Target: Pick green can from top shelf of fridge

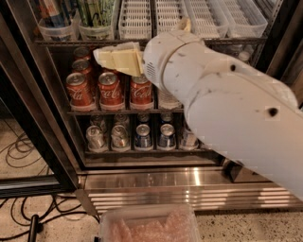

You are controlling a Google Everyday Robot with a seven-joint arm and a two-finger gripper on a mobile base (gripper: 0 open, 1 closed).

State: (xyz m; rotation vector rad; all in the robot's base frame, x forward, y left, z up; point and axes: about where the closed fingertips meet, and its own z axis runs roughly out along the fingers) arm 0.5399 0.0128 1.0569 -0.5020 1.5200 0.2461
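Observation:
The green can stands in a clear tub on the top shelf of the fridge, at the upper left, with its top cut off by the frame edge. My gripper, pale yellow, is at the end of the big white arm. It sits just below the top shelf's front rail, in front of the red cola cans, below and a little right of the green can. It holds nothing that I can see.
A second clear tub with blue and red cans stands left of the green can. White slotted trays line the top shelf to the right. Silver and blue cans fill the lower rack. The ribbed steel base, floor cables and a clear plastic container are below.

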